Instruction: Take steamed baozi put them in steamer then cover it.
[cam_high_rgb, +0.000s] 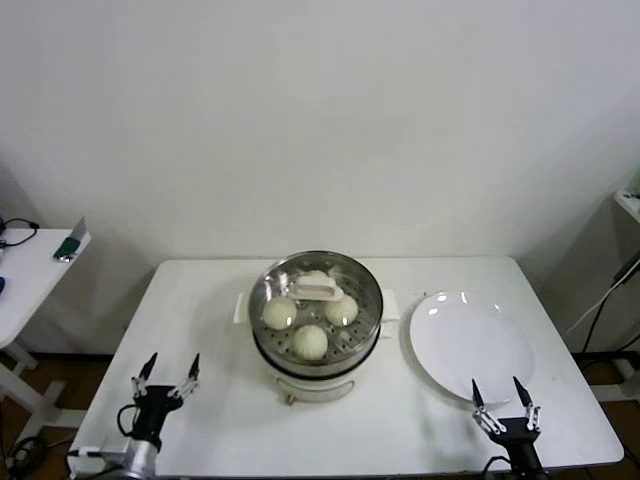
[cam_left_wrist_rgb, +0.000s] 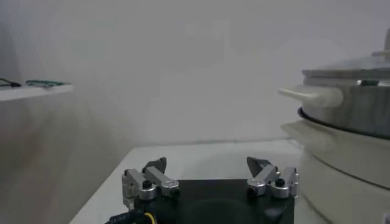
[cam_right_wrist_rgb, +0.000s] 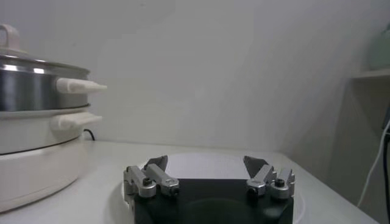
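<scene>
The steel steamer (cam_high_rgb: 268, 340) stands mid-table on its white cooker base (cam_high_rgb: 330, 385). Inside lie several cream-white baozi (cam_high_rgb: 311, 341), seen through the glass cover (cam_high_rgb: 362, 287), which sits on the steamer with its white handle (cam_high_rgb: 317, 290) on top. My left gripper (cam_high_rgb: 168, 377) is open at the table's front left, well apart from the steamer. My right gripper (cam_high_rgb: 503, 395) is open at the front right, just before the plate. From the left wrist view the left gripper (cam_left_wrist_rgb: 210, 164) holds nothing and the steamer (cam_left_wrist_rgb: 356, 100) is off to one side. In the right wrist view the right gripper (cam_right_wrist_rgb: 207, 163) is likewise empty.
A flat white plate (cam_high_rgb: 470, 345) lies bare to the right of the steamer. A small side table (cam_high_rgb: 30, 270) with a dark object stands off to the left. A shelf and cables (cam_high_rgb: 610, 300) are at the right edge.
</scene>
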